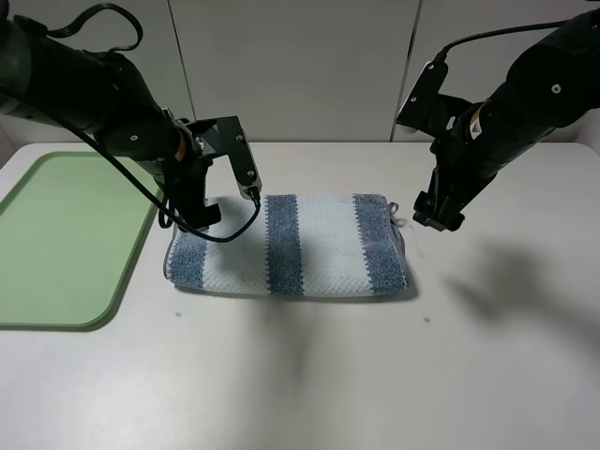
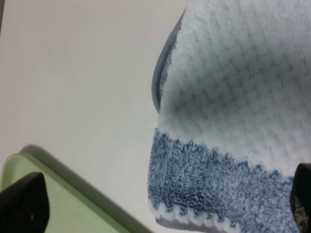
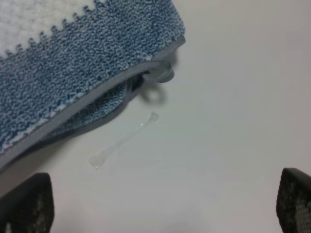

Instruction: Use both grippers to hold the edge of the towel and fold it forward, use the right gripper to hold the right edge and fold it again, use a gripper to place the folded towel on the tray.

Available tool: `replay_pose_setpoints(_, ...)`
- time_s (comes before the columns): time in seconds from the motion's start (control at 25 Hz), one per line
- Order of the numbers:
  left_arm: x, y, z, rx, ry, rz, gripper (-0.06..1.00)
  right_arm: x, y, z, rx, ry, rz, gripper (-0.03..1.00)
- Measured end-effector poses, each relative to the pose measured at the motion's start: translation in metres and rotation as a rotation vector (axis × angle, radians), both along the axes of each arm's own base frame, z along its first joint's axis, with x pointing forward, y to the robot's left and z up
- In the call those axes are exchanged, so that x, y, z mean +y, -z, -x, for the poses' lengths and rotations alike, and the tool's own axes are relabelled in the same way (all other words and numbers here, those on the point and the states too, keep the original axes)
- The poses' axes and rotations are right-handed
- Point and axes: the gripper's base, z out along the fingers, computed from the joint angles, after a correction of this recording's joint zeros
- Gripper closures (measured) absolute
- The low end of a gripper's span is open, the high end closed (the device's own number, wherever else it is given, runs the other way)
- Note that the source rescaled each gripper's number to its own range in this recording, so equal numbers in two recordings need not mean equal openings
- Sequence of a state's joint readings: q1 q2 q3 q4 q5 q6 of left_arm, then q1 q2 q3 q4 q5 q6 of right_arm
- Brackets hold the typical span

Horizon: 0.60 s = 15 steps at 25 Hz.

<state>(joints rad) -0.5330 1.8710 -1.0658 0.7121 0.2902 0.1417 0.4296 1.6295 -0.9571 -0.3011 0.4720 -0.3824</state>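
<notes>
White table (image 1: 309, 375), towel (image 1: 300, 246) lengthwise left-right, left gripper (image 1: 199, 217) and right gripper (image 1: 437, 216) both wide, empty.

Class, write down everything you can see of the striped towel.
The towel is soft, waffle-textured cloth in broad blue and white stripes, edged with grey piping, a small loop tag at one corner. Folded double, it lies flat on the white table, right of the green tray and clear of it. The left tool and right tool stand open; neither grips it.
</notes>
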Motion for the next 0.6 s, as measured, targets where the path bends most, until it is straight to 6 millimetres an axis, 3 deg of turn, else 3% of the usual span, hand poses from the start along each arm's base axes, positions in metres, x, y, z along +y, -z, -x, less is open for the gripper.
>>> replay_pose_setpoints(0.6,-0.005,-0.0016,-0.0018,-0.027,0.03,0.046,-0.05,-0.0002,0.0004,0.0006,0.01,0.02,-0.01,-0.03)
